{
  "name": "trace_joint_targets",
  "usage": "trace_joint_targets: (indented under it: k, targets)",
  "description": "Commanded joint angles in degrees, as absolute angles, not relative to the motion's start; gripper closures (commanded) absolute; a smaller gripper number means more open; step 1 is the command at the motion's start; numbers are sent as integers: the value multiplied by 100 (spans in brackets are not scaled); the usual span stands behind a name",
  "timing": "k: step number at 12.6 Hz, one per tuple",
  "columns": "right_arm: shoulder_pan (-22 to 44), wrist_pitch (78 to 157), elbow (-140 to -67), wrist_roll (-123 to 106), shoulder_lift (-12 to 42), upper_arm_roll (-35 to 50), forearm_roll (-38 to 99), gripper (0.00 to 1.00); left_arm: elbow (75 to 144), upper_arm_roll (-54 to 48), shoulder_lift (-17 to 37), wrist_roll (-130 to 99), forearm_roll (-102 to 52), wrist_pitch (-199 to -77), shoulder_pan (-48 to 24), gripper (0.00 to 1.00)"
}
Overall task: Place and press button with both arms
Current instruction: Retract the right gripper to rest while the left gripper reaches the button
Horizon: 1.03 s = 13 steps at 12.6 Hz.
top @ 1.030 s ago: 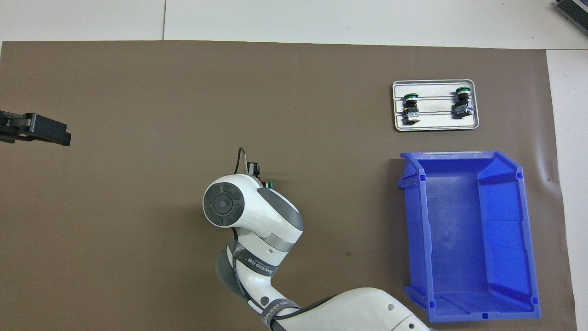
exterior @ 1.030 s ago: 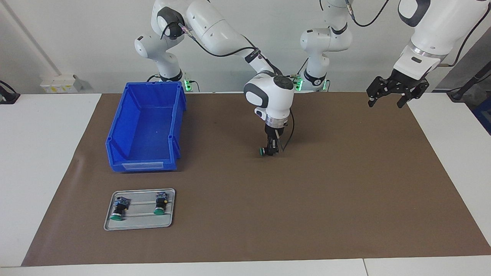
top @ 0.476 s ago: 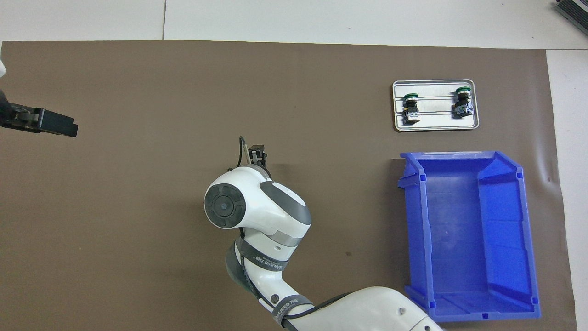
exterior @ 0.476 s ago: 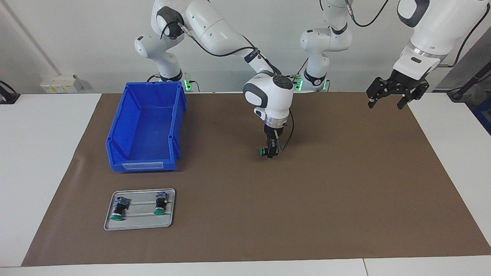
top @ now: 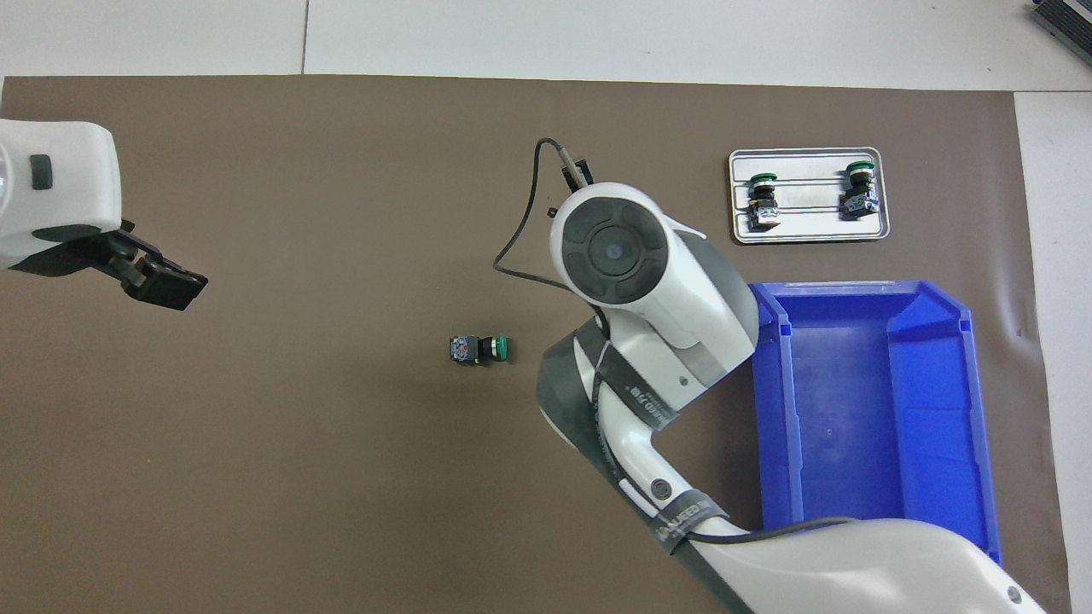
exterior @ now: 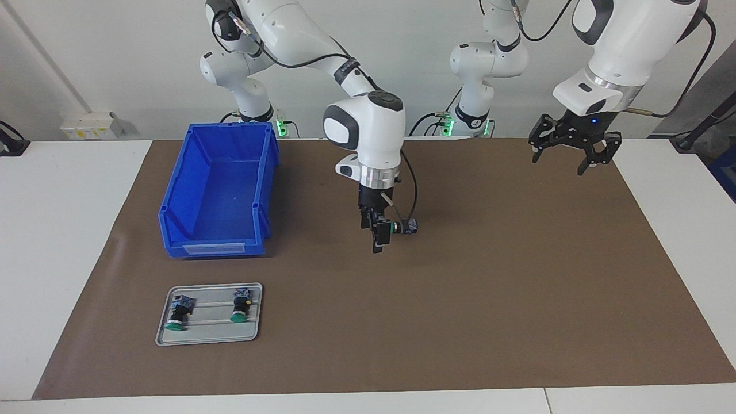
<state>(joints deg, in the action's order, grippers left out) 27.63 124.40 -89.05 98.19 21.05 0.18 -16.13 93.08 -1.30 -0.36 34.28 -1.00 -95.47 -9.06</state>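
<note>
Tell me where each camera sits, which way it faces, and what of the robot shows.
Facing view: high across the table, looking at the robots; both arms show, right tool raised by the button, left tool over the mat's edge.
Overhead view: above the robots' end, looking steeply down; right arm's wrist and left tool show.
Shared: button, blue bin, tray holding two more buttons.

A white tabletop (exterior: 63, 230) is covered across its middle by a brown mat (exterior: 489, 299). A plain pale wall (exterior: 115, 52) is seen along its edge, with a white socket box (exterior: 92, 125) mounted low on it. Even, soft light is cast throughout.
</note>
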Motion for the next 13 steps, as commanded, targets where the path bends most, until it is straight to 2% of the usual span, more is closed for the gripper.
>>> trace_joint_targets:
  k: [1,2,3,6,9,13]
  targets:
    - [2156,12157,-9105,7568,1689,105,-1389,0,10386,-88,-570,4644,-9,-10359,-1255,9]
    - [1892,12068,-9105,6749,1548,114,-1319,0,10580,-88,-615,5006,-9,-10467,-1353,11]
    - [1629,11998,-9105,6063,1399,106,-1040,0,10773,-88,-702,5358,-17,-10590,-1510,21]
    - [1021,11472,-9097,4338,986,105,-659,0,11267,-88,-739,5922,-114,-11100,-1932,22]
    - [695,10743,-9053,2931,590,105,-650,0,11408,-79,-432,6064,-623,-11311,-2099,22]
    - [554,9898,-9009,2049,19,35,-650,0,11733,-79,113,5906,-765,-12521,-2556,21]
